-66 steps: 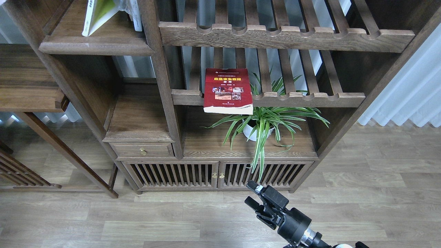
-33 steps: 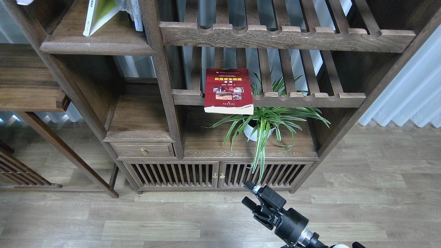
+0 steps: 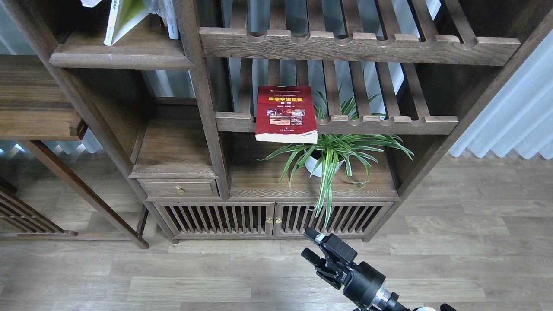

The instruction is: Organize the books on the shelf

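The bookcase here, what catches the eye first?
A dark red book lies flat on a slatted rack, its front edge jutting out. Right of it, a leafy green plant spills from a white pot. A black gripper hangs over the floor below, jaws apart.

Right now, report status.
Right gripper open, empty, low over floor. Left not in view. Red book flat on slatted shelf, overhanging. Plant beneath it.

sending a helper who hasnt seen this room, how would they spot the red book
Find the big dark wood shelving unit and its lower slatted shelf with the notched front rail. The red book lies flat at that shelf's left end, overhanging the rail above a spider plant; it alone has a dark red cover with small photos.
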You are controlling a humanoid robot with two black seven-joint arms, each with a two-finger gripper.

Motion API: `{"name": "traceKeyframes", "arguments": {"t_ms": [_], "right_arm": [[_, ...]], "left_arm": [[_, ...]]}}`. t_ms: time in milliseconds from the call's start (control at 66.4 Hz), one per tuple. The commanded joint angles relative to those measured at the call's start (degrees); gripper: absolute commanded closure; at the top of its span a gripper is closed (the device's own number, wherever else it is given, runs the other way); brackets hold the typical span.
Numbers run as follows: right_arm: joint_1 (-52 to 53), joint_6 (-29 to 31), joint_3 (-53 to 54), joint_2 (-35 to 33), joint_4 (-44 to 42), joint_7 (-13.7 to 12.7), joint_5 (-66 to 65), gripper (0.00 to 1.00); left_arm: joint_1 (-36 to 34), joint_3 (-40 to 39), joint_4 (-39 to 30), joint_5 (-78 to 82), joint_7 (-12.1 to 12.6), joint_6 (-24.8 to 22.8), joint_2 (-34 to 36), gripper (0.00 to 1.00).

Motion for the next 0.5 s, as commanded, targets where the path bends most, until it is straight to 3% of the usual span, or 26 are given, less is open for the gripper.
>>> {"name": "traceKeyframes", "arguments": {"t_ms": [0,121,316,482], "right_arm": [[-0.5,0.0,0.0,0.3,1.0,0.0,-0.1,0.01],[-0.8,0.0,0.1,0.4,1.3,0.0,-0.1,0.01],[-1.1,0.0,0.3,0.4,1.3,0.1,0.0,0.01],[-1.1,0.0,0.4,0.4,1.3,0.0,0.0,0.01]], "left_arm": [[-3.4,0.3,3.7,8.7,-3.8,0.0,-1.9,0.95],[-3.8,0.5,6.6,11.9,-8.3,0.0,-5.1,0.95],[-3.4,2.1,8.9,12.1,-13.6,0.0,-8.1,0.95],[-4.2,4.5,15.3,12.1,-21.4,0.0,-12.5,0.95]]}}
